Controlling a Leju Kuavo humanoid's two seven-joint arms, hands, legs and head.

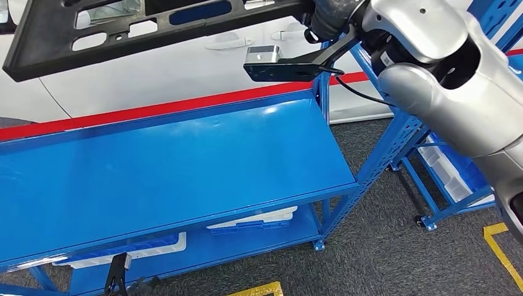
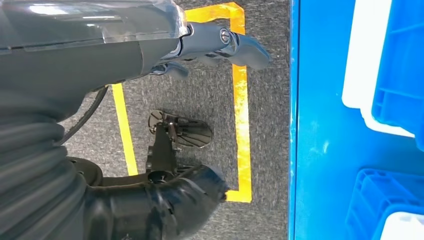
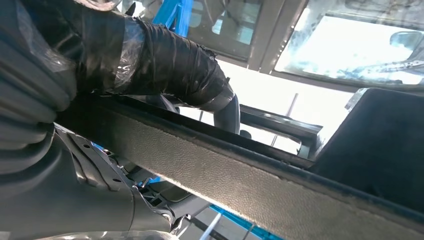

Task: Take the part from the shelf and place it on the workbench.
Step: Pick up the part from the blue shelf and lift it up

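Above workbench [image 1: 172,160]: right hand [image 3: 165,70] gripping part [image 1: 148,24]

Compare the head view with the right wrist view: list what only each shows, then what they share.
Head view only: the bare blue workbench top, white bins on its lower shelf, the grey carpet with yellow tape, and the white car behind.

Right wrist view only: the right hand, wrapped in black, gripping over the part's edge, and the edge's rough underside up close.

Both: the long black part, held high in the air and not yet set down.
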